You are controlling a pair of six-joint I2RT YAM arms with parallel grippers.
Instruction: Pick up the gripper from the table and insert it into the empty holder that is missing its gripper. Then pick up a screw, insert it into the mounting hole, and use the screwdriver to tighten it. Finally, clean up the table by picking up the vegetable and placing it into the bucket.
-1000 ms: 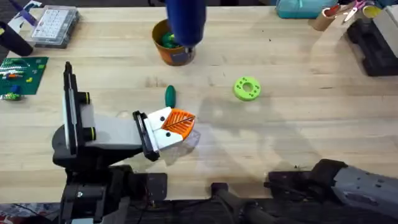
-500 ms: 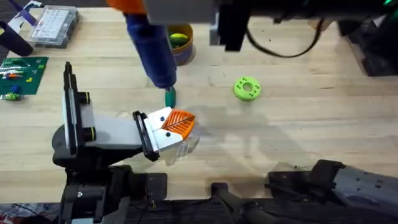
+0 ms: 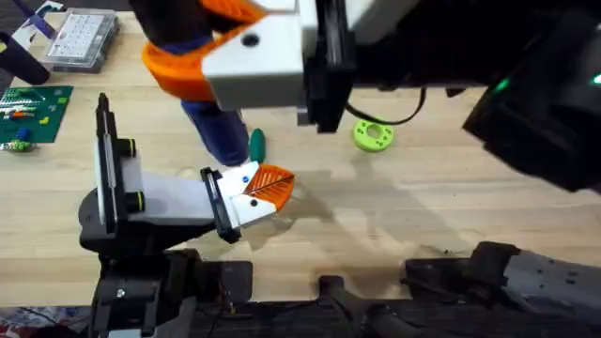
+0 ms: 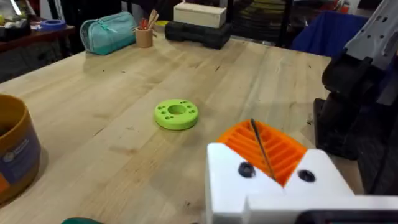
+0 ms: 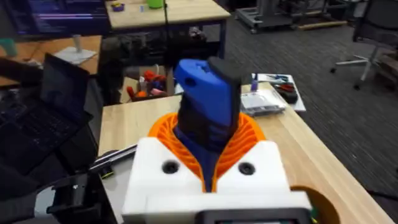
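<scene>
Screwdriver (image 5: 205,112) clamped in right gripper (image 5: 208,165) (bit down), one vegetable (image 3: 256,144), left gripper's (image 4: 273,155) state unclear

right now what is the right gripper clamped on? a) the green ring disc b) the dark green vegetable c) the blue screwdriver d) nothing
c: in the right wrist view the right gripper has its orange ribbed pads closed around the blue screwdriver, while the green ring disc and the vegetable lie free on the table.
</scene>
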